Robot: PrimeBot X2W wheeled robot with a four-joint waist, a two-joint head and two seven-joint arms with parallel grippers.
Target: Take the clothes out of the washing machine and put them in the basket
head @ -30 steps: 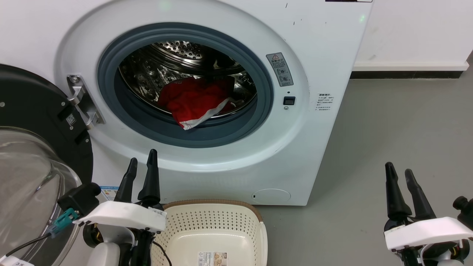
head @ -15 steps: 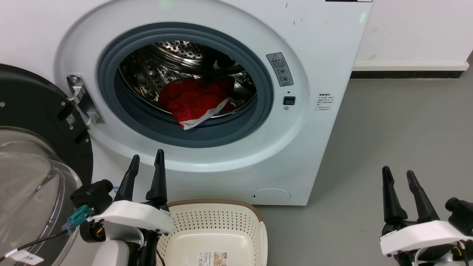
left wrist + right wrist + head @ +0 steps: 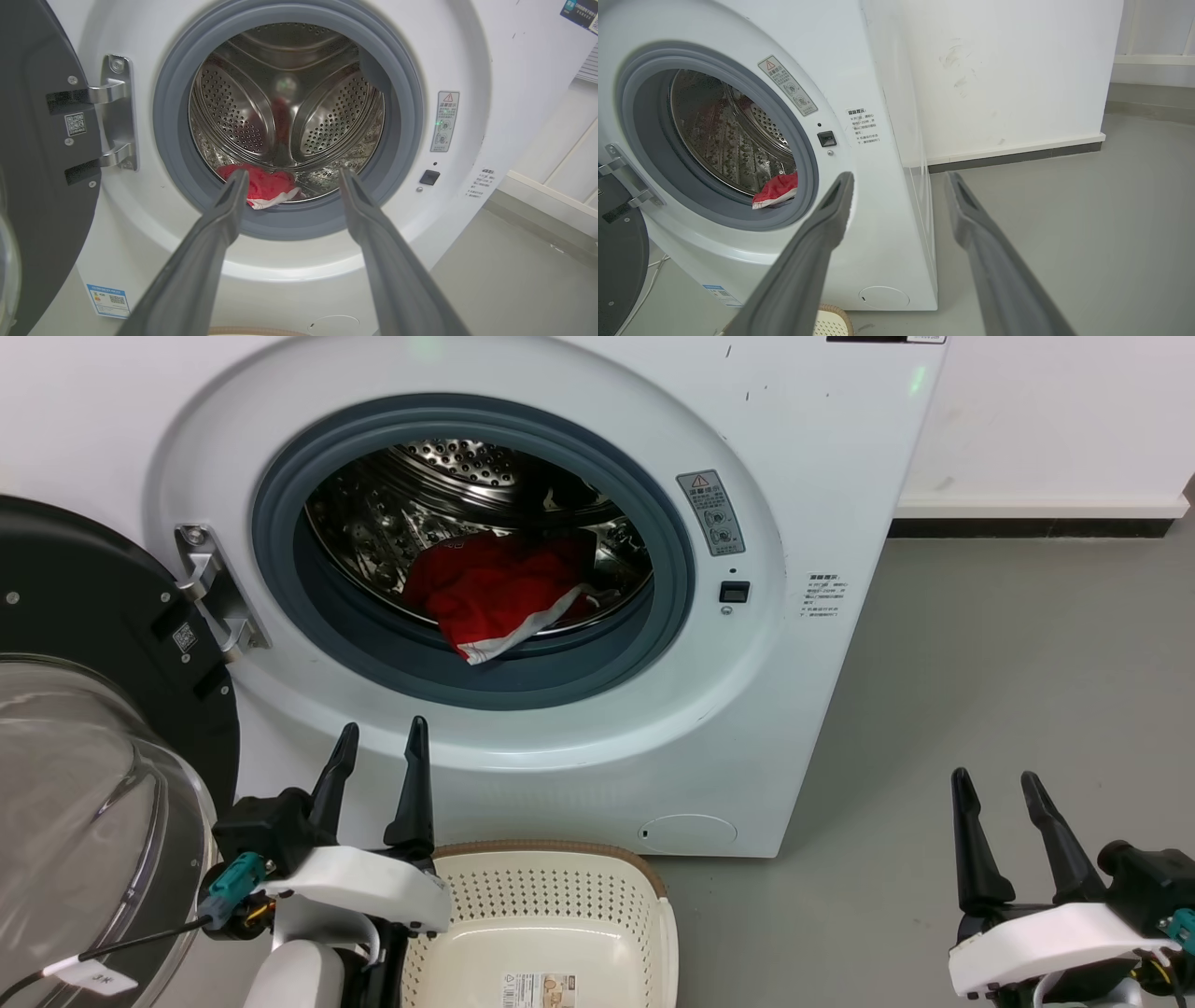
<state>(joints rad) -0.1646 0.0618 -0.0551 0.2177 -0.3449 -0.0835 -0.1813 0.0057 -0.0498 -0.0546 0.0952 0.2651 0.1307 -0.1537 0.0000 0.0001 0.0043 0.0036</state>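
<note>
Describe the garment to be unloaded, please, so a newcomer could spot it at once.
Find the white front-loading washing machine with its door swung open. Look through the grey rubber-rimmed porthole to the bottom of the steel drum. There lies a red garment with a white stripe trim, the only coloured thing inside.

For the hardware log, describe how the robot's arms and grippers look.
The left gripper and right gripper each have two long, dark, tapering fingers rising from a white housing over black parts. The left arm carries a teal connector, a black cable with a white tag, and a pale forearm. A second teal plug sits on the right arm.
</note>
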